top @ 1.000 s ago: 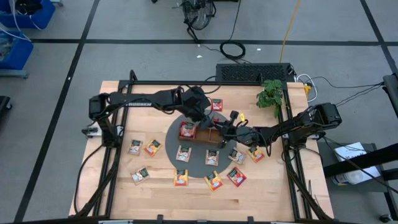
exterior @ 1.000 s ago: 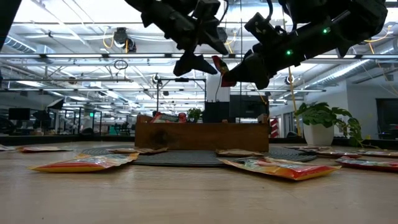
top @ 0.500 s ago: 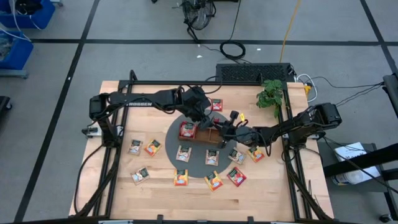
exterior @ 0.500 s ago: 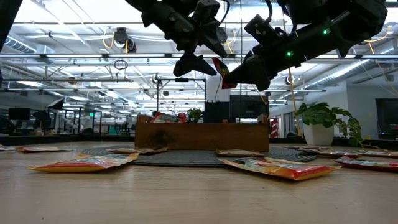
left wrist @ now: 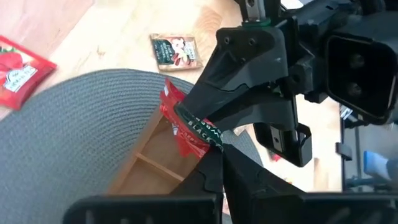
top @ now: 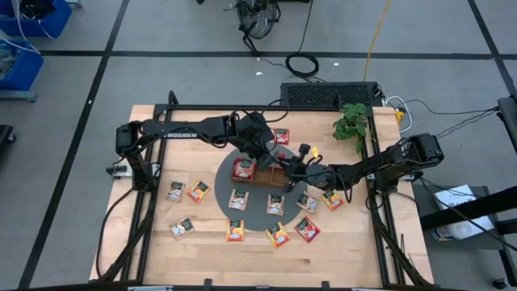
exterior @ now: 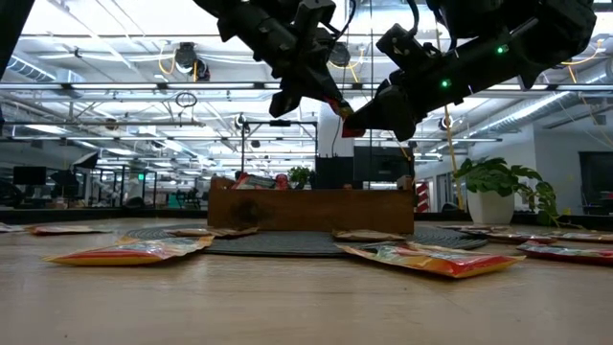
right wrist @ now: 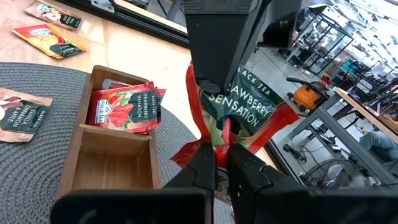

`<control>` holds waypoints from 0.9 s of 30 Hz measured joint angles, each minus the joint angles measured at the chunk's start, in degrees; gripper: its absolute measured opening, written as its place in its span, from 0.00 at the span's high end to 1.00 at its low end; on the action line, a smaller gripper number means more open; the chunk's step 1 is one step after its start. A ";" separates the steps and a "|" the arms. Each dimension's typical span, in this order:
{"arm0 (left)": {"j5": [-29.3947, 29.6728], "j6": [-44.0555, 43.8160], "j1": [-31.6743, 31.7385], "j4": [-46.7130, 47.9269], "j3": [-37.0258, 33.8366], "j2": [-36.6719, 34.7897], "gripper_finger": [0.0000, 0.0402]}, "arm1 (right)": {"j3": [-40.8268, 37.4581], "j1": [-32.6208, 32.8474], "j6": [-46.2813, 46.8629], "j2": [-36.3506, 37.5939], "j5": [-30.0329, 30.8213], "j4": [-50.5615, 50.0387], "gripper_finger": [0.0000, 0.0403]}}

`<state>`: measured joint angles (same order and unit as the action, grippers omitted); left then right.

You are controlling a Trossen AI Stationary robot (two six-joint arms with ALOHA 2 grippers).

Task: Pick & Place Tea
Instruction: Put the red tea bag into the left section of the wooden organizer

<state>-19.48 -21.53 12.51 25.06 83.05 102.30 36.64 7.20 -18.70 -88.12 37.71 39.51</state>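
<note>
A red strawberry tea packet [right wrist: 245, 109] hangs in the air above the brown wooden tray [top: 263, 172], which stands on a round grey mat [top: 242, 206]. Both grippers are shut on it: my left gripper [exterior: 324, 94] from the table's left, my right gripper [exterior: 356, 120] from the right. In the high view the two arms meet over the tray's right half. One end compartment holds red packets [right wrist: 124, 109]. Several more tea packets lie flat on the mat and the wood around it, such as one [top: 197, 191] at the left. My left gripper pinches the packet's one edge [right wrist: 205, 87] between its two fingers, opposite the edge my right gripper has. The fingers slant down from the table's left. The packet is clear of the tray. My right gripper pinches the packet's crumpled lower edge [right wrist: 222, 138] between its two fingertips, coming from the table's right and slanting slightly down. The packet stands on edge in front of the fingertips, lifted clear, its printed face toward the right wrist camera.
A potted green plant [top: 352, 123] stands at the table's far right corner. Loose packets ring the mat on the near side, for example one [top: 306, 229] and another [top: 182, 227]. The tray's middle compartment [right wrist: 115, 168] shows bare wood.
My left gripper has shut on the red packet that my right gripper holds; its fingers stood apart around the packet's edge before. Both arms and the packet have stayed in place above the tray.
</note>
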 joint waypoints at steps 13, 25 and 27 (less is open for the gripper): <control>7.37 13.69 -0.72 15.60 0.00 -6.81 1.00 | -0.02 0.88 4.09 0.62 -0.28 0.51 0.65; 19.52 29.68 -4.94 40.13 -0.16 -10.97 1.00 | 0.00 5.21 4.50 9.24 -0.23 0.52 0.60; 18.49 32.73 -4.93 39.97 -1.36 -11.04 1.00 | 0.00 6.09 4.52 10.58 -0.24 0.32 0.61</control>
<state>-0.99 11.19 7.58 65.03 81.69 91.26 36.64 13.30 -14.18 -77.53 37.47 39.83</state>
